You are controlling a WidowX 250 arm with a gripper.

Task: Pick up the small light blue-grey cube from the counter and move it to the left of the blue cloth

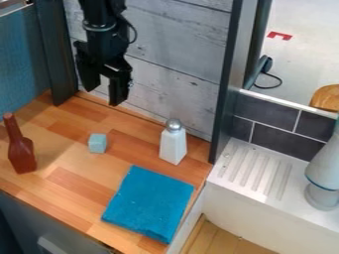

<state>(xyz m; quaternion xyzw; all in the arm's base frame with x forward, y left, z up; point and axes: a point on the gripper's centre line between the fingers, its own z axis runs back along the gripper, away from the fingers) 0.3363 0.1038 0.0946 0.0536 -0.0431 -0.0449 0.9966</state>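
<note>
So the surface here is a wood-block counter (63,179) with a whitewashed plank wall (175,54) behind it, plus a white sink (255,173) with a ridged drainer at lower right. My gripper (106,95) is up in the upper left of the frame, hanging above the back of the counter, fingers spread well apart and nothing between them. Closest thing below me is a little pale blue cube (97,143), left of centre. There's a white shaker with a silvery top (173,143) standing near the middle, and a blue folded cloth (149,204) lying flat just in front of it. Over at the left edge, a brown bottle-shaped thing (21,149) stands upright, well apart from the cloth.
</note>
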